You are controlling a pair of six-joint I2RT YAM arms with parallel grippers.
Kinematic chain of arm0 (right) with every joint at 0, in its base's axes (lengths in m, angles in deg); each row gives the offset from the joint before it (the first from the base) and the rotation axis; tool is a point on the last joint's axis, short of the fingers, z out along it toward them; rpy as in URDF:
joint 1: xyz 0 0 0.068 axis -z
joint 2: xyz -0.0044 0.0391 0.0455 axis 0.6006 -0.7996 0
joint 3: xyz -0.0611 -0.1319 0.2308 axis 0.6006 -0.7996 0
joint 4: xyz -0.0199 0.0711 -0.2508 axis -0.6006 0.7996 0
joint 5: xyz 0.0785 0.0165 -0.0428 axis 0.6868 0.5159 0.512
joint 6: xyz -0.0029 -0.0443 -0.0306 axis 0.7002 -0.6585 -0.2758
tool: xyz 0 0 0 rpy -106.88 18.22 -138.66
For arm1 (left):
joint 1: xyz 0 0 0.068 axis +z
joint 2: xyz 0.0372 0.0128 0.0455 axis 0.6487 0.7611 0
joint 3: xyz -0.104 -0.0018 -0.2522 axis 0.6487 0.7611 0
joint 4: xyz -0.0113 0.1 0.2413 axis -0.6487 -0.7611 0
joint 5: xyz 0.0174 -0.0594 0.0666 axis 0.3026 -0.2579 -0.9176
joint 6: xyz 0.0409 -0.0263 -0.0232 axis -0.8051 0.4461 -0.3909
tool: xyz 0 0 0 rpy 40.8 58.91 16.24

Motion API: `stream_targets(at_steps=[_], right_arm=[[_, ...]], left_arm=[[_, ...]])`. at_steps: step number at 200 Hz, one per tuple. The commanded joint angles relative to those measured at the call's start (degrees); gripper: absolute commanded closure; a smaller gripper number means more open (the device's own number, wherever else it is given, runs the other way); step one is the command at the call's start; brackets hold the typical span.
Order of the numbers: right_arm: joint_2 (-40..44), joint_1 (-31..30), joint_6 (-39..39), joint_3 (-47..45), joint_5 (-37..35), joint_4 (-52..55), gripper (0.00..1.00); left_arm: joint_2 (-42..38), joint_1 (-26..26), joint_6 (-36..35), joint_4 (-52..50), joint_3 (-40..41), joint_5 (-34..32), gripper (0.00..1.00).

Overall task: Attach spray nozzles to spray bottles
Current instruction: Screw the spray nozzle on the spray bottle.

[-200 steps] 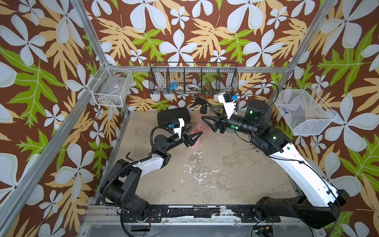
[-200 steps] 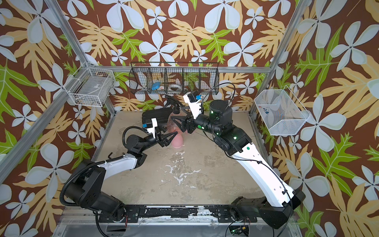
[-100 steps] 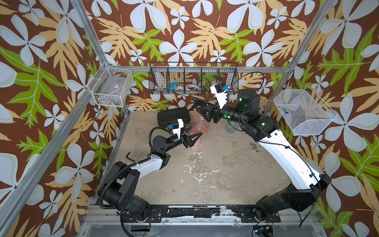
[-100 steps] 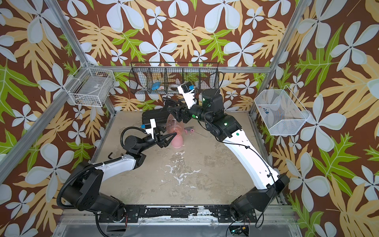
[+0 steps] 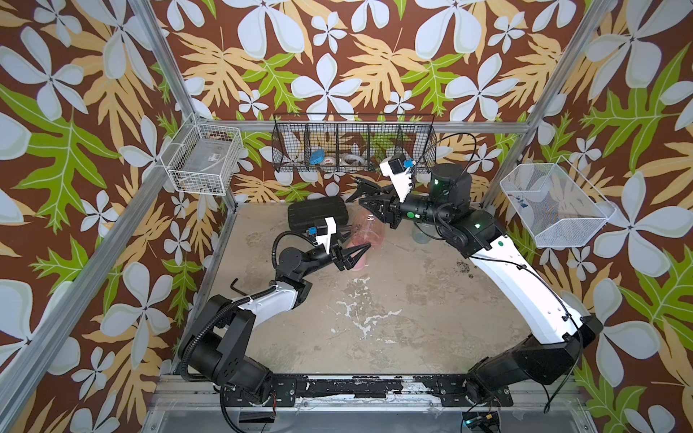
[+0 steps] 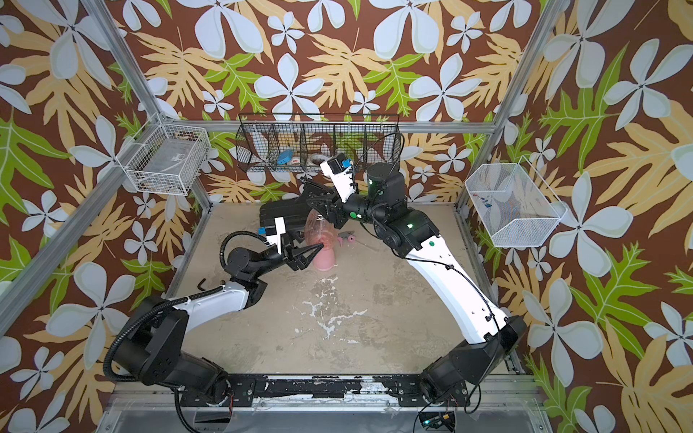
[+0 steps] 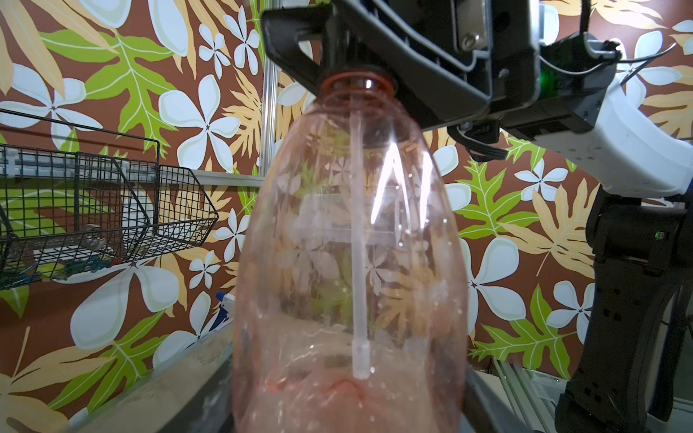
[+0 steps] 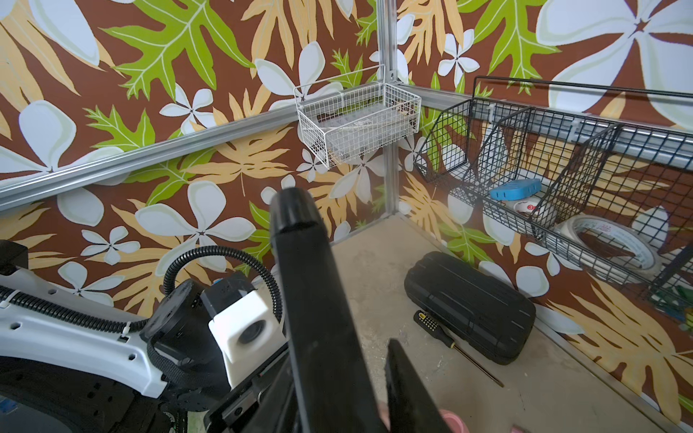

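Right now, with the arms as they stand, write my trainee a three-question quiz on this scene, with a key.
1. True or false: the thin tube inside the orange bottle hangs nearly to its bottom.
2. What lies beside the black case? A hammer; B screwdriver; C scissors.
3. What colour is the nozzle sitting on the orange bottle's neck?
Key: 1 true; 2 B; 3 black.

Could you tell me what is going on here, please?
The left gripper holds the orange-red bottle upright, and the right gripper is clamped around the black nozzle seated on its neck, with the dip tube inside. The pink bottle stands beside them without a nozzle. A grey-and-pink nozzle lies on the table.
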Motion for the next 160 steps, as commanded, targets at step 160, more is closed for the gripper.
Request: stream_targets(at_steps=[160], right_arm=[[-1.2, -6.2, 9.4, -3.0, -29.1, -2.0, 1.00]], left_arm=[[-1.3, -1.5, -4.5, 1.3, -0.5, -18.1, 0.64]])
